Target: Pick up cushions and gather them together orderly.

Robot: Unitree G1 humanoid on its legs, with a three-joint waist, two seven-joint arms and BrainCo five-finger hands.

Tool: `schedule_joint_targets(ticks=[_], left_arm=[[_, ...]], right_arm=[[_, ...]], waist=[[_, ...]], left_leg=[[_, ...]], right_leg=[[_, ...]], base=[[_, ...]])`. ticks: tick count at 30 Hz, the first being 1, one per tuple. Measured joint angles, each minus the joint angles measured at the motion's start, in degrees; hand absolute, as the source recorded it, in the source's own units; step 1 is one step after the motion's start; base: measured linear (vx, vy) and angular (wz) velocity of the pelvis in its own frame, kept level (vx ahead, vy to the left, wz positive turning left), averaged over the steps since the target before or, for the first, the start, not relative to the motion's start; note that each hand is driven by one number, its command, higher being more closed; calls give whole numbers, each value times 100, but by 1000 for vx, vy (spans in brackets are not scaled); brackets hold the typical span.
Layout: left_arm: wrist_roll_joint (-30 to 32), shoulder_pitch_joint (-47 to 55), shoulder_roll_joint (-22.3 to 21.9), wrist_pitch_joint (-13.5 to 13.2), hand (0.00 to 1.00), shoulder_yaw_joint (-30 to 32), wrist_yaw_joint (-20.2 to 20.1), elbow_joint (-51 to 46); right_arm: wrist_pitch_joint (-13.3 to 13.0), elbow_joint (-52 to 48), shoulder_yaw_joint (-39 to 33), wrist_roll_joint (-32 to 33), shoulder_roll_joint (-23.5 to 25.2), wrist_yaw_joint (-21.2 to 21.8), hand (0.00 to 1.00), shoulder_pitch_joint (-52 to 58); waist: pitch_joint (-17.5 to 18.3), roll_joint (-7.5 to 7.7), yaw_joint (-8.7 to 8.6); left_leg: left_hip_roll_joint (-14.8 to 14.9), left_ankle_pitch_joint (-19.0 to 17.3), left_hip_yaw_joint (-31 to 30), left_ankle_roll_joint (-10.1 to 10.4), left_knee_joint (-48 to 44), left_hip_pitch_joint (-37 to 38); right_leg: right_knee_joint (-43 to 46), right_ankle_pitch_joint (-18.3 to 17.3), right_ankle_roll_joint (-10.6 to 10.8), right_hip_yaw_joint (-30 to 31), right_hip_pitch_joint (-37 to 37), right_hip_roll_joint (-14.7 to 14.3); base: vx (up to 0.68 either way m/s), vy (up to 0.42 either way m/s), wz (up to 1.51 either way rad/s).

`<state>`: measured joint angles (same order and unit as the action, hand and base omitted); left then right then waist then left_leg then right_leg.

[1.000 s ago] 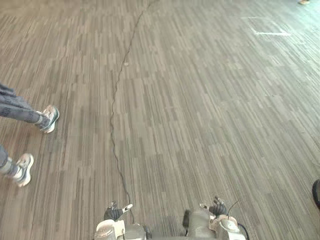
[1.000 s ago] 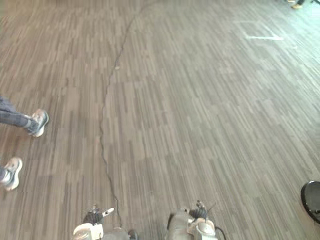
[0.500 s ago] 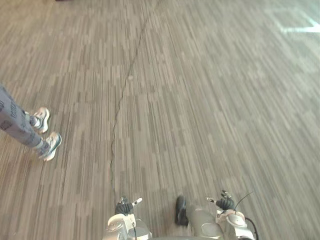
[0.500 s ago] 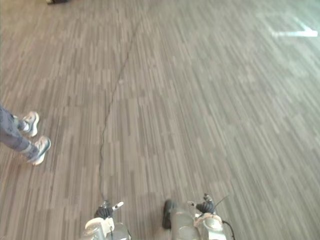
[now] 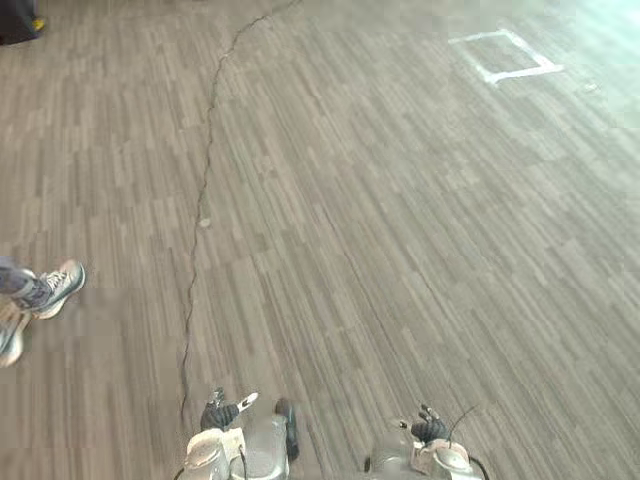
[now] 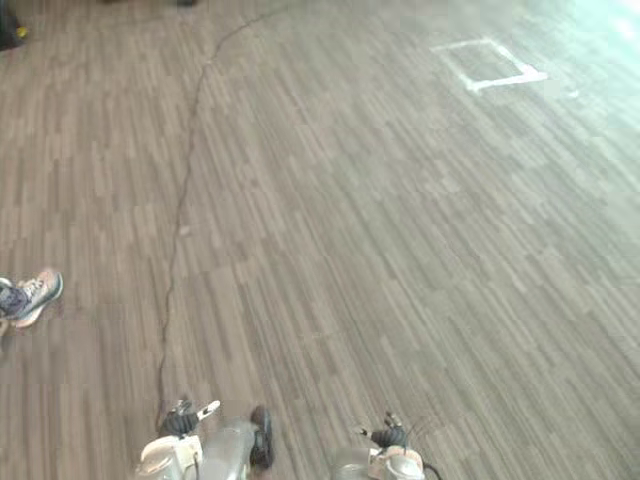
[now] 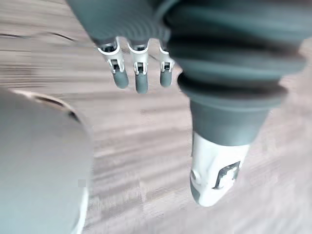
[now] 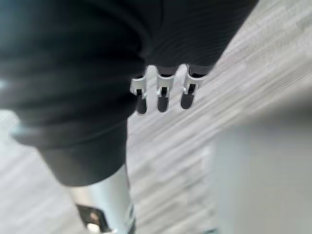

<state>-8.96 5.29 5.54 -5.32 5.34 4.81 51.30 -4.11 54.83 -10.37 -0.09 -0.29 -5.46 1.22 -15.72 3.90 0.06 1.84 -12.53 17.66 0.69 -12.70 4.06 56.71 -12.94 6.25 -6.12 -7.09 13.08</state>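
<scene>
Floor (image 5: pixel 400 200) of striped planks lies under left hand (image 7: pixel 141 78) and right hand (image 8: pixel 163 97), fingers straight and relaxed.

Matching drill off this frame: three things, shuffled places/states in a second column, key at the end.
Things:
1. white tape square
2. person's shoe
3. left hand

Places or states:
a. fingers straight, holding nothing
b. on the floor, far ahead to the robot's right
c. on the floor at the robot's left, near the edge of the head views

Pairs: 1-b; 2-c; 3-a.
The right hand is open and empty too.
</scene>
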Motion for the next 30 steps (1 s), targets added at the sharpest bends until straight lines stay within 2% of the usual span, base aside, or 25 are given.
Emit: schedule_joint_targets(ticks=[1,4,5,6,7,8,9,10,11,12,13,14,15,17,19,20,21,22,23,24,26,27,28,29,30], left_arm=[[0,-17,-1,15,0,-84,-2,70],[2,-129,-8,68,0,-193,-11,121],[42,-191,-47,76,0,-213,-19,125],[48,-198,-64,75,0,-212,-19,124],[77,-185,-99,75,0,-211,-18,127],[138,-142,-125,76,0,-231,-17,167],[169,-128,-133,76,0,-224,-17,222],[288,-122,-324,105,0,-186,-23,393],[294,-123,-334,105,0,-188,-23,402],[366,-133,-423,104,0,-128,-24,439],[423,-126,-487,105,0,121,-18,426],[433,-120,-508,107,0,202,-22,412],[438,-100,-528,109,0,291,-37,287],[434,-44,-438,78,0,370,-37,67],[351,50,-413,36,0,485,-38,-227],[304,62,-433,12,0,498,-33,-259],[231,64,-493,-65,0,500,-18,-285],[214,64,-519,-70,0,500,0,-285],[212,66,-523,-72,0,499,5,-283],[211,85,-549,-85,0,479,7,-293],[198,76,-567,-127,0,486,-9,-310],[208,68,-492,-157,0,481,-8,-337],[221,65,-478,-157,0,483,-5,-322],[225,19,-305,-150,0,481,-8,-194],[225,13,-289,-151,0,477,-7,-185]], right_arm=[[-28,-30,13,1,-39,17,0,-22],[-87,-117,-6,8,-114,49,0,-96],[-94,-225,-8,8,-150,61,0,-144],[-94,-230,-7,8,-162,66,0,-167],[-92,-229,-6,7,-188,76,0,-202],[-81,-220,-7,3,-219,78,0,-177],[-82,-223,-14,9,-234,92,0,-172],[-85,-229,-100,5,-421,93,0,-186],[-84,-230,-101,4,-428,96,0,-189],[-73,-250,-167,-5,-429,101,0,-204],[-14,-277,-170,-5,-333,100,0,-192],[18,-287,-162,-2,-301,99,0,-184],[73,-274,-160,6,-245,62,0,-166],[122,-275,12,9,-172,45,0,-104],[123,-177,48,10,-139,48,0,-69],[124,-153,45,10,-151,48,0,-91],[131,-93,41,11,-204,46,0,-149],[128,19,27,11,-237,41,0,-159],[131,52,20,11,-243,37,0,-151],[129,107,11,10,-261,29,0,-102],[119,123,0,8,-280,21,0,-11],[122,133,-8,4,-231,17,0,120],[119,141,-17,4,-194,19,0,153],[78,240,-79,15,-30,27,0,190],[71,239,-88,12,-20,20,0,187]], waist=[[18,-79,-19],[-7,-165,-108],[-40,-220,-179],[-51,-238,-209],[-57,-248,-287],[-26,-196,-315],[-30,-229,-345],[178,-643,-325],[178,-664,-321],[171,-787,-318],[149,-870,-293],[138,-897,-284],[73,-889,-229],[-59,-699,-119],[3,-513,68],[7,-526,86],[-1,-583,136],[-13,-612,145],[-17,-624,150],[-14,-699,192],[26,-757,245],[143,-589,309],[192,-477,286],[319,-178,237],[318,-155,233]], left_leg=[[64,-21,108,34,292,445],[207,-31,340,55,614,917],[284,-54,466,95,769,1212],[306,-74,517,132,806,1302],[295,-180,575,318,856,1541],[207,-364,533,640,845,1932],[209,-409,522,717,843,2062],[585,-337,535,960,434,2156],[616,-320,532,991,357,2138],[994,80,408,1222,-1000,1671],[1439,1053,155,931,-2859,880],[1587,1037,83,896,-3529,620],[1812,691,11,867,-4743,129],[1739,153,-68,771,-5324,-477],[1422,-175,0,497,-4273,-1432],[1362,-198,-14,487,-3966,-1581],[1088,-173,-128,471,-2770,-1906],[785,77,-298,519,-1547,-2015],[695,212,-372,598,-1084,-2015],[593,520,-534,841,-121,-2074],[615,905,-656,562,-88,-2367],[473,1378,-667,360,-411,-2356],[413,1430,-680,267,-550,-2374],[243,933,-485,-17,-847,-2258],[229,897,-464,-24,-852,-2225]], right_leg=[[-221,-286,-269,-534,-352,-24],[-1446,-406,-492,-1356,-976,-243],[-2874,70,-649,-1851,-1295,-435],[-3287,272,-672,-1939,-1327,-492],[-4264,787,-696,-2129,-1375,-613],[-4778,1124,-976,-2169,-1402,-666],[-4716,1537,-1289,-2021,-1377,-723],[-4018,1825,-1649,-2045,-1534,-969],[-3973,1777,-1650,-2038,-1534,-986],[-3738,1367,-1699,-2013,-1426,-1165],[-3886,1170,-1721,-1822,-1067,-1439],[-3975,1124,-1751,-1753,-903,-1556],[-4142,973,-1815,-1494,-448,-1817],[-4616,736,-1862,-985,588,-2031],[-5057,538,-1572,-178,1298,-2067],[-5105,502,-1523,-69,1387,-2058],[-5184,398,-1448,354,1700,-1998],[-5318,289,-1328,644,1978,-1893],[-5379,257,-1285,754,2087,-1858],[-5577,148,-1156,1026,2358,-1820],[-5735,-133,-1102,1321,2699,-1772],[-5530,-386,-960,1406,2801,-1566],[-5214,-509,-781,1404,2673,-1461],[-3201,-634,-359,1283,1852,-1277],[-3028,-612,-308,1267,1782,-1258]], base=[[553,108,-43],[613,23,-29],[481,-35,-11],[755,-58,-3],[853,-108,-2],[723,-97,-2],[933,-152,-37],[483,-79,-35],[925,-241,-55],[729,-252,-56],[870,-270,-69],[565,-125,-92],[547,-70,-97],[700,-79,-121],[610,-37,-148],[547,48,-147],[714,189,-134],[606,181,-131],[621,253,-120],[484,265,-118],[639,373,-105],[582,327,-57],[1075,489,-76],[777,321,-44],[903,364,-51]])
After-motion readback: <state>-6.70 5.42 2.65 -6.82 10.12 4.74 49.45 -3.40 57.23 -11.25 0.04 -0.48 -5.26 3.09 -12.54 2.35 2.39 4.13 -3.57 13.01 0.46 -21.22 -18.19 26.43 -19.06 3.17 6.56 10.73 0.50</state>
